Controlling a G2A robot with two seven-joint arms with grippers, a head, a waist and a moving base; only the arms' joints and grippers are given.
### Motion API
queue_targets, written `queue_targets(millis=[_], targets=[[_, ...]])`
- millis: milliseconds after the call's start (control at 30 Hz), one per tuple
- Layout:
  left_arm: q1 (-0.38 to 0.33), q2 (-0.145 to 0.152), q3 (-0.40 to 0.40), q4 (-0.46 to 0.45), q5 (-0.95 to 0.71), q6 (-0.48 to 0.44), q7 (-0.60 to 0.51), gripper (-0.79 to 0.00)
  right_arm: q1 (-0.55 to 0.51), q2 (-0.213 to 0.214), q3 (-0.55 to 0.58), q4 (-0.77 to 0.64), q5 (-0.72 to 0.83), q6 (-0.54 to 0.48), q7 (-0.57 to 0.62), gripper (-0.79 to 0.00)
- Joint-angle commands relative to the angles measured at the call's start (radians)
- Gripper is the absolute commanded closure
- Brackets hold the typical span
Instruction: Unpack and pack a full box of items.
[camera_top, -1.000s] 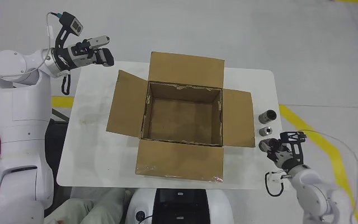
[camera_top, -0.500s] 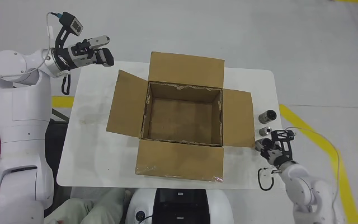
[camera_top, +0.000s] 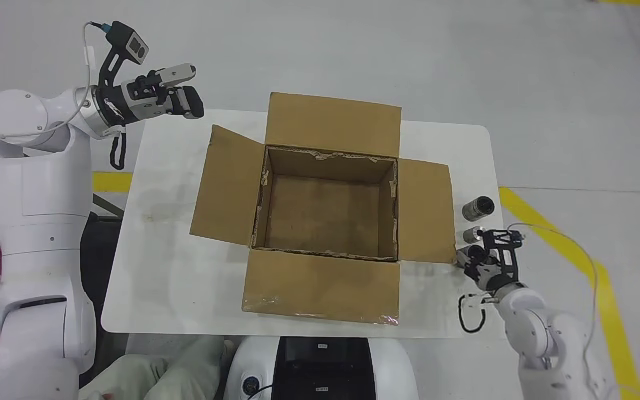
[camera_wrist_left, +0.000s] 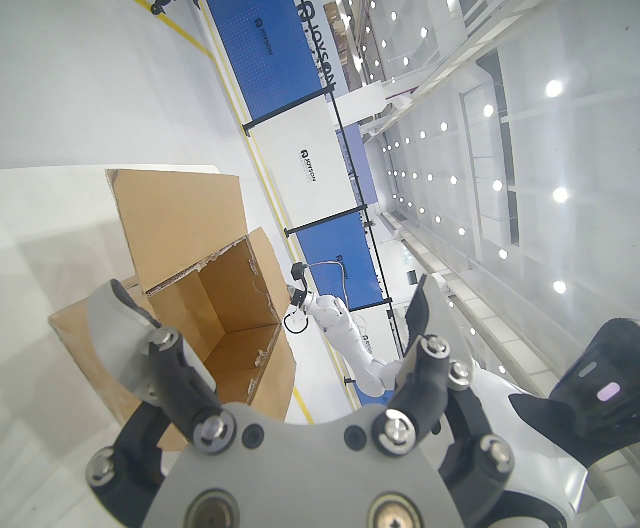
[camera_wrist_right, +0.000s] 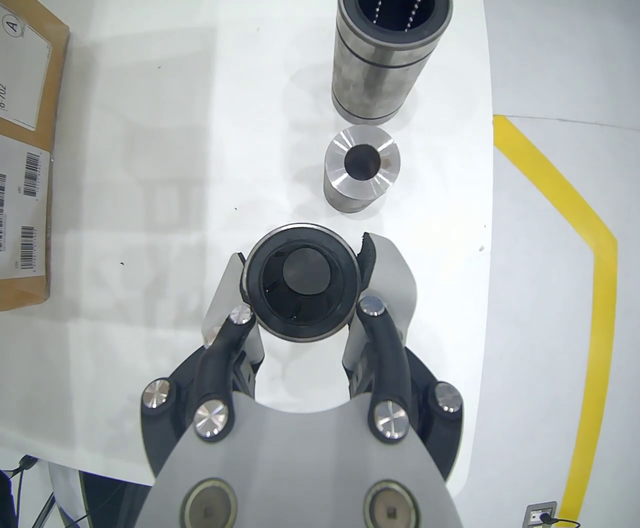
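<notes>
An open cardboard box (camera_top: 320, 285) stands in the middle of the white table (camera_top: 170, 270); its inside looks bare. Near the table's right edge my right gripper (camera_top: 484, 262) (camera_wrist_right: 302, 260) is shut on a black-ended metal cylinder (camera_wrist_right: 302, 282) that stands upright on the table. Beyond it in a row are a small steel bushing (camera_wrist_right: 361, 170) (camera_top: 472, 235) and a taller linear bearing (camera_wrist_right: 382, 65) (camera_top: 478, 207). My left gripper (camera_top: 192, 88) (camera_wrist_left: 270, 290) hangs open and holds nothing above the table's far left corner, facing the box (camera_wrist_left: 190, 220).
The box's four flaps are folded outward; the right flap (camera_wrist_right: 25, 150) carries labels and lies close to the cylinders. The table edge runs just right of the row of parts. A yellow floor line (camera_wrist_right: 555, 200) lies beyond it. Bare table lies left of the box.
My right gripper has moved in from the table's right front edge toward the box and now has its fingers around the nearest cylinder. The left arm has kept still.
</notes>
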Motion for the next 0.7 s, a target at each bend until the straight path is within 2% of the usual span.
queue_targets(millis=[0, 200, 233, 333, 400, 667], targets=[[0.0, 0.0, 0.0, 0.0, 0.0, 0.0, 0.0, -0.785, 0.003, 0.001, -0.002, 0.005, 0.0, 0.001, 0.0, -0.314], [0.0, 0.0, 0.0, 0.0, 0.0, 0.0, 0.0, -0.785, 0.01, 0.002, -0.01, 0.012, -0.003, 0.005, 0.001, -0.379], [0.0, 0.0, 0.0, 0.0, 0.0, 0.0, 0.0, -0.785, 0.01, 0.003, -0.011, 0.012, -0.004, 0.006, 0.001, -0.416], [0.0, 0.0, 0.0, 0.0, 0.0, 0.0, 0.0, -0.785, 0.004, 0.003, -0.01, -0.002, -0.003, 0.01, 0.001, -0.705], [0.0, 0.0, 0.0, 0.0, 0.0, 0.0, 0.0, -0.785, -0.009, 0.004, -0.003, -0.023, -0.002, 0.013, 0.0, -0.782], [0.0, 0.0, 0.0, 0.0, 0.0, 0.0, 0.0, -0.785, -0.106, 0.007, 0.055, -0.176, 0.02, 0.031, -0.028, -0.785]])
